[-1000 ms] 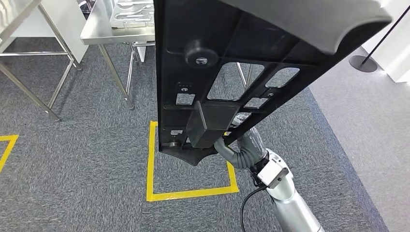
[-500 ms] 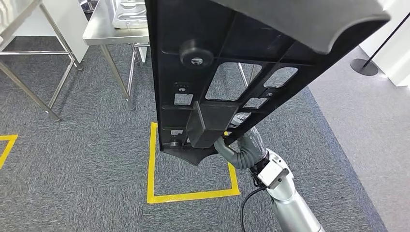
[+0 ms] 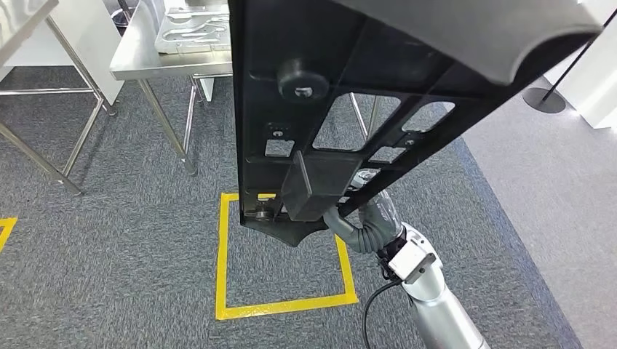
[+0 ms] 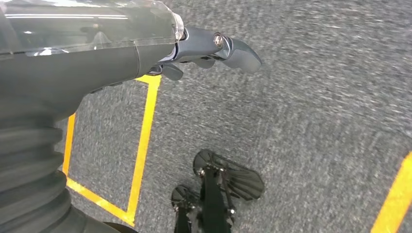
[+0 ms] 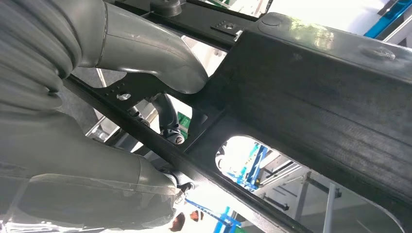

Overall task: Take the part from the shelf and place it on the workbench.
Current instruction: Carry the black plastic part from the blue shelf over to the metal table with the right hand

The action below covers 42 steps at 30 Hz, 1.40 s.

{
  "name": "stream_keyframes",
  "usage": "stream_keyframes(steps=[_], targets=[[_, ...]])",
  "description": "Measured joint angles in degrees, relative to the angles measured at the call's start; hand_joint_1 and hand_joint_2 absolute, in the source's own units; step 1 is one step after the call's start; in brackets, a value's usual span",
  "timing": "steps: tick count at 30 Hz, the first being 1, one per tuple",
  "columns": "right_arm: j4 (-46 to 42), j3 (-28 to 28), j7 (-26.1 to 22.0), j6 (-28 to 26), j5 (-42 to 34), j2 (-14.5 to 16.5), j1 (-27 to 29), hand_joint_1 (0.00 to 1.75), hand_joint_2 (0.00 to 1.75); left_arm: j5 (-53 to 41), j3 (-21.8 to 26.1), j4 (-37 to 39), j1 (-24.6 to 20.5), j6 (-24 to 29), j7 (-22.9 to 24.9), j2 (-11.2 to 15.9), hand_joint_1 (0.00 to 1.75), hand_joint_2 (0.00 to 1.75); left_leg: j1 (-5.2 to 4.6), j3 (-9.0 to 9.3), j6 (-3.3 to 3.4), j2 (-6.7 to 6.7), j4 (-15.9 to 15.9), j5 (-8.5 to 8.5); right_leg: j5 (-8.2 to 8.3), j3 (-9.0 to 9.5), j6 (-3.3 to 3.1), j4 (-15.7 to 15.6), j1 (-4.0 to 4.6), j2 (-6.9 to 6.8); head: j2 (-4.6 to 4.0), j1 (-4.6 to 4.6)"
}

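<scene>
Part [image 3: 342, 94] gripped in right hand [image 3: 367, 222] fingers, left hand [image 4: 160, 48] empty, workbench [image 3: 156, 54] now nearer.

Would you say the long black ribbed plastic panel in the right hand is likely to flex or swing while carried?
The long black ribbed plastic panel probably stays stiff, given its ribs. Held near one end by the right hand, it may swing. The cut-outs suggest modest weight.

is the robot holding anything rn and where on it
Yes: the right robot hand grips the black part at its lower end, near the boxy block. The left robot hand holds nothing.
</scene>
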Motion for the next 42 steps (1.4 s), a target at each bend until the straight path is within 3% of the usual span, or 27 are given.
stream_keyframes(steps=[3,5,6,8,9,10,11,13,15,18,20,21,24,25,26,28,30,32,35,37,39,40,41,42], targets=[[-0.03,-0.07,0.02,0.01,0.04,-0.02,0.21,1.75,1.75,0.01,0.00,0.00,0.04,-0.04,-0.03,0.01,0.00,1.75,-0.07,0.82,1.03,-0.09,-1.13,-0.84,-0.24,0.16,0.93,0.25,0.01,0.01,0.00,0.00],[-0.09,-0.17,0.00,0.00,0.06,-0.04,0.22,1.75,1.75,0.04,0.00,0.00,0.02,-0.06,-0.05,-0.01,0.00,1.75,0.18,1.65,1.64,-0.15,-1.62,-1.11,-1.26,-0.79,1.51,2.67,-0.14,-0.11,0.00,0.01],[-0.11,-0.22,-0.01,0.00,0.06,-0.05,0.20,1.75,1.75,0.06,0.00,0.00,-0.01,-0.07,-0.07,-0.02,0.00,1.75,0.25,2.05,1.89,-0.16,-1.79,-1.30,-2.44,-2.32,1.79,5.46,-0.29,-0.17,0.00,0.01],[-0.11,-0.30,-0.03,0.00,0.06,-0.07,0.31,1.75,1.75,0.11,0.00,0.00,-0.04,-0.08,-0.07,-0.02,0.00,1.75,0.23,2.58,2.16,-0.15,-1.82,-1.85,-5.26,-7.19,2.20,13.16,-0.53,-0.24,0.00,0.01],[-0.09,-0.32,-0.03,0.00,0.06,-0.09,0.44,1.75,1.75,0.13,0.00,0.00,0.01,-0.08,-0.07,-0.02,0.00,1.75,0.23,2.90,2.15,-0.15,-1.82,-2.18,-5.85,-9.45,2.36,16.04,-0.66,-0.27,0.00,0.01],[-0.07,-0.32,-0.03,0.00,0.06,-0.10,0.55,1.75,1.75,0.14,0.00,0.00,0.07,-0.08,-0.07,-0.02,0.00,1.75,0.23,3.34,2.08,-0.17,-1.81,-2.55,-5.23,-10.82,2.48,17.03,-0.78,-0.31,0.00,0.01],[-0.04,-0.32,-0.03,0.00,0.06,-0.11,0.61,1.75,1.75,0.15,0.00,0.00,0.12,-0.08,-0.07,-0.02,0.00,1.75,0.24,3.92,1.97,-0.20,-1.81,-2.96,-3.31,-11.02,2.53,15.67,-0.88,-0.35,0.00,0.01],[0.01,-0.33,-0.04,-0.01,0.06,-0.13,0.63,1.75,1.75,0.15,0.00,0.00,0.16,-0.09,-0.07,-0.06,0.00,1.75,0.26,5.22,1.61,-0.27,-1.87,-3.91,2.30,-8.78,2.26,8.33,-0.95,-0.53,0.00,0.01],[0.06,-0.34,-0.06,-0.05,0.08,-0.14,0.63,1.75,1.75,0.13,0.00,0.00,0.08,-0.13,-0.08,-0.11,0.00,1.75,0.23,5.92,1.02,-0.28,-1.92,-4.67,4.56,-7.18,1.61,2.59,-0.57,-0.83,0.00,0.04],[0.06,-0.43,-0.08,-0.16,0.14,-0.26,0.76,1.75,1.75,0.09,0.00,0.00,0.01,-0.21,-0.10,-0.10,0.00,1.75,0.12,6.48,-0.06,-0.07,-1.80,-5.14,4.46,-6.74,0.35,1.27,-0.30,-0.84,0.00,0.07],[-0.01,-0.46,-0.09,-0.19,0.14,-0.32,0.70,1.75,1.75,0.06,-0.01,0.00,-0.10,-0.27,-0.14,-0.13,0.00,1.75,0.18,5.94,-0.45,-0.04,0.26,-5.81,4.30,-5.68,-0.33,0.73,-0.49,-0.75,0.00,0.05],[-0.03,-0.46,-0.10,-0.20,0.14,-0.32,0.66,1.75,1.75,0.04,-0.01,0.00,-0.17,-0.30,-0.15,-0.15,0.00,1.75,0.25,4.53,-0.57,-0.05,2.97,-6.81,4.14,-5.15,-0.62,0.52,-0.52,-0.73,0.00,0.03],[0.01,-0.46,-0.11,-0.21,0.14,-0.33,0.80,1.75,1.75,0.02,0.00,0.00,-0.01,-0.28,-0.13,-0.14,0.00,1.75,0.32,-2.24,-1.00,-0.07,13.59,-10.55,3.23,-4.13,-1.18,0.43,-0.29,-0.61,0.00,0.02],[0.04,-0.46,-0.09,-0.22,0.14,-0.34,0.91,1.75,1.75,0.03,0.00,0.00,0.10,-0.26,-0.10,-0.13,0.00,1.75,0.32,-3.72,-1.08,-0.07,14.89,-10.47,2.89,-3.72,-1.20,0.43,-0.22,-0.50,0.00,0.03],[0.06,-0.46,-0.08,-0.24,0.14,-0.36,0.99,1.75,1.75,0.02,0.00,0.00,0.20,-0.25,-0.05,-0.13,0.00,1.75,0.32,-4.17,-1.06,-0.07,14.00,-9.02,2.52,-3.19,-1.18,0.43,-0.15,-0.38,0.00,0.03],[0.10,-0.46,-0.05,-0.24,0.13,-0.40,1.05,1.75,1.75,0.00,0.00,0.00,0.31,-0.16,0.05,-0.09,0.00,1.75,0.27,-2.51,-0.63,-0.06,6.99,-3.39,1.64,-1.93,-1.04,0.43,-0.05,-0.26,0.00,0.03],[0.22,-0.46,-0.04,-0.21,0.10,-0.43,1.03,1.75,1.75,-0.02,-0.01,0.00,0.28,-0.03,0.19,-0.03,0.00,1.75,-0.05,-0.77,0.01,-0.09,0.99,-0.55,0.99,-1.27,-0.67,0.48,0.06,-0.22,0.00,0.04],[0.45,-0.43,0.10,0.00,0.03,-0.45,1.07,1.75,1.75,-0.02,-0.01,0.00,0.34,0.09,0.40,0.05,0.00,1.75,-0.38,-0.48,0.56,-0.15,-0.38,-0.64,0.57,-1.25,-0.03,0.48,0.09,-0.14,0.00,0.05],[0.81,-0.37,0.54,0.64,-0.14,-0.48,0.90,1.75,1.75,-0.02,0.00,0.00,0.41,0.23,0.73,0.03,0.00,1.75,0.04,0.33,1.34,-0.23,-1.38,-0.03,-0.51,-1.30,1.03,1.42,0.16,-0.19,0.00,0.04],[1.11,-0.34,0.73,0.95,-0.23,-0.48,0.65,1.75,1.75,-0.03,0.00,0.00,0.24,0.25,0.80,-0.05,0.00,1.75,0.29,0.98,1.78,-0.21,-1.85,-0.20,-2.98,-4.03,1.61,6.80,-0.08,-0.29,0.00,0.05],[1.58,-0.32,0.81,1.24,-0.37,-0.51,0.55,1.75,1.75,-0.07,0.00,0.00,0.14,0.25,0.80,-0.09,0.00,1.75,0.32,1.36,2.00,-0.22,-1.87,-0.67,-5.50,-8.97,2.06,14.73,-0.46,-0.34,0.00,0.05],[1.84,-0.31,0.85,1.45,-0.46,-0.53,0.57,1.75,1.75,-0.09,0.00,0.00,0.15,0.25,0.80,-0.10,0.00,1.75,0.32,1.62,1.97,-0.24,-1.86,-0.94,-5.50,-10.77,2.25,16.97,-0.68,-0.34,0.00,0.05],[2.09,-0.31,0.87,1.65,-0.56,-0.56,0.59,1.75,1.75,-0.10,0.00,0.00,0.17,0.25,0.80,-0.14,0.00,1.75,0.35,1.99,1.88,-0.27,-1.85,-1.24,-4.23,-11.42,2.39,16.91,-0.86,-0.37,0.00,0.05],[2.32,-0.31,0.88,1.79,-0.66,-0.57,0.59,1.75,1.75,-0.11,0.00,0.00,0.20,0.25,0.80,-0.19,0.00,1.75,0.40,2.48,1.75,-0.32,-1.83,-1.57,-1.91,-10.82,2.46,14.47,-1.02,-0.43,0.00,0.05]])
